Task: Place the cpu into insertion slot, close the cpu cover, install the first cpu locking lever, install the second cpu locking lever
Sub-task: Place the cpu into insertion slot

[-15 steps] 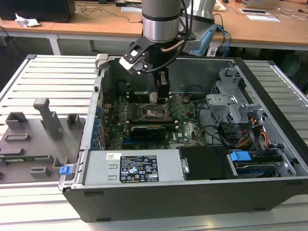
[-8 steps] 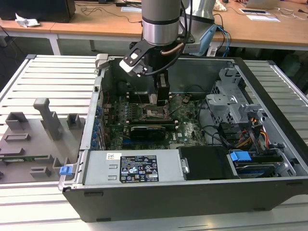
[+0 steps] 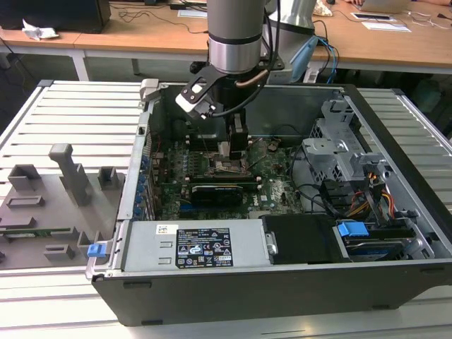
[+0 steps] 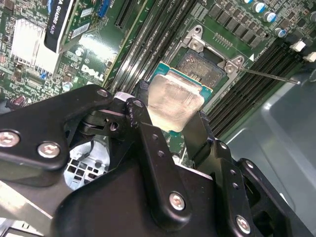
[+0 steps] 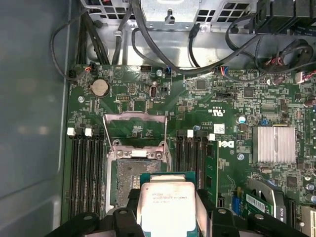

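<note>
My gripper (image 4: 170,118) is shut on the cpu (image 4: 175,98), a flat silvery chip with a green edge, pinched between two black fingers (image 4: 148,143). In the first wrist view the cpu (image 5: 168,205) hangs just over one edge of the insertion slot (image 5: 127,180), whose dark square centre lies bare. The cpu cover (image 5: 134,123), a thin metal frame, stands swung open beyond the slot. In the exterior view the gripper (image 3: 229,151) hangs low inside the computer case, right above the insertion slot (image 3: 226,168).
The green motherboard (image 5: 222,103) carries long black memory slots (image 5: 86,168) on both sides of the socket and a finned heatsink (image 5: 274,144). A thin metal lever (image 4: 269,75) sticks out beside the socket. Black cables (image 5: 163,54) and the drive cage (image 3: 339,152) crowd the case.
</note>
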Tool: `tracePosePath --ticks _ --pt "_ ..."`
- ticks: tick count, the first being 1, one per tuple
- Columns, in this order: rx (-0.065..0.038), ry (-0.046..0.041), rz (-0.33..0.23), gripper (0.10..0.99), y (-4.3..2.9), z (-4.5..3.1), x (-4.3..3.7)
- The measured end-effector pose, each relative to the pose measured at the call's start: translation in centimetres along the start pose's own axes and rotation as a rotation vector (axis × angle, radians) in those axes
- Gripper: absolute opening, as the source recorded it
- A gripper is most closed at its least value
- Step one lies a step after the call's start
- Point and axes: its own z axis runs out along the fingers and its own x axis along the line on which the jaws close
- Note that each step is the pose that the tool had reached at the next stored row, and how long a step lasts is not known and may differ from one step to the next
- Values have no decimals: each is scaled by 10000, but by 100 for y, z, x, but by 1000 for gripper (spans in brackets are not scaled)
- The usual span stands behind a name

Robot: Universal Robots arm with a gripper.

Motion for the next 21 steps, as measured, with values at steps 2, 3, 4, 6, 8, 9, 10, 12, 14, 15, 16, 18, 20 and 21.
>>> tracePosePath --ticks 2,3,4,6,8,9,10,12,14,15,16,18,20,21 --pt "1 -2 0 525 -1 6 0" --pt "1 -1 0 525 -1 10 0" --pt "0 0 0 525 -1 14 0" --pt "0 0 0 525 -2 21 0" --pt "0 0 1 525 -2 28 1" --pt "-1 1 3 525 -3 31 6" --pt "0 -1 1 525 -3 36 25" --pt "0 -2 14 525 -4 68 85" --pt "-1 -11 135 525 -6 99 107" --pt "-1 -19 208 525 -8 134 130" --pt "-2 -19 214 525 -11 158 145" --pt "-1 -19 213 525 -14 203 163" --pt "-2 -18 211 525 -15 229 164" --pt "-6 -17 214 525 -17 243 164"
